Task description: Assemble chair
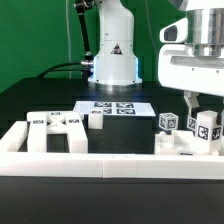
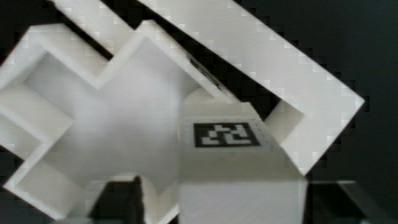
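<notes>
In the exterior view my big white gripper (image 1: pixel 196 106) hangs at the right, its fingers reaching down among the chair's white tagged pieces (image 1: pixel 207 126). In the wrist view a white chair piece (image 2: pixel 226 100) with one square tag stands at the lower middle of the frame, resting against other angled white parts. Its blocky end lies between my dark fingertips (image 2: pixel 125 200). The gripper (image 2: pixel 231 205) straddles that end, with a narrow gap showing beside one finger, so the jaws look open around it. What lies under the piece is hidden.
A white frame-shaped part (image 1: pixel 55 126) and a small block (image 1: pixel 97 120) lie at the exterior view's left. The marker board (image 1: pixel 116 107) lies in the middle, before the robot base (image 1: pixel 113 60). The long white border rail (image 1: pixel 100 165) runs along the front.
</notes>
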